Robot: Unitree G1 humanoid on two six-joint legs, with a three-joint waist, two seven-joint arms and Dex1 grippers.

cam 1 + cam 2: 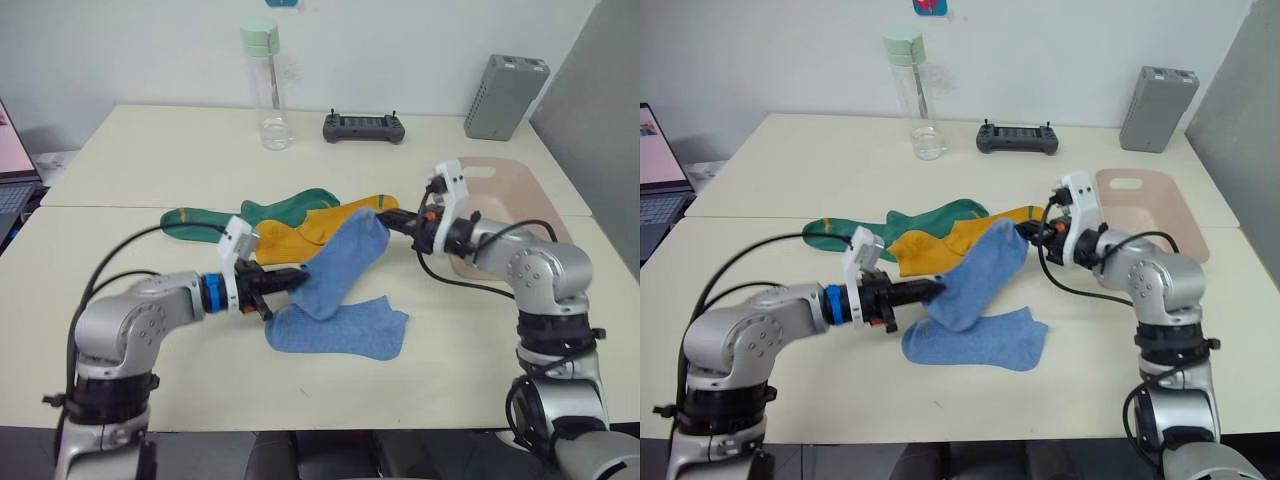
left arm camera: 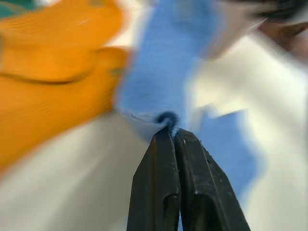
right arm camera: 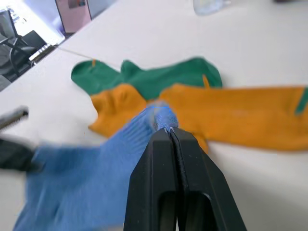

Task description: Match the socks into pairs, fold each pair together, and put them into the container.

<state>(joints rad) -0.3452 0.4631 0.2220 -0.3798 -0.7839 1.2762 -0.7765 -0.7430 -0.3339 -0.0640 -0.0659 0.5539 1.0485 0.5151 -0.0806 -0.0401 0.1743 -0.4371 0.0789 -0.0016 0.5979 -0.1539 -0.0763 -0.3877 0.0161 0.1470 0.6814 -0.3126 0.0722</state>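
On the cream table (image 1: 150, 170) at frame centre lay two blue socks (image 1: 340, 330), both grippers (image 1: 298, 281) (image 1: 392, 222) pinching one, two yellow (image 1: 290, 235), two green (image 1: 285, 208), one pink container (image 1: 1155, 205) right.

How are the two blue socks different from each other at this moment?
The lifted blue sock is held up between the left gripper and the right gripper, one at each end; the flat blue sock lies on the table, untouched. The lifted one slopes; the flat one is spread out. Both are light blue.

Bottle (image 1: 267, 85), controller (image 1: 364, 127), grey box (image 1: 506, 97)
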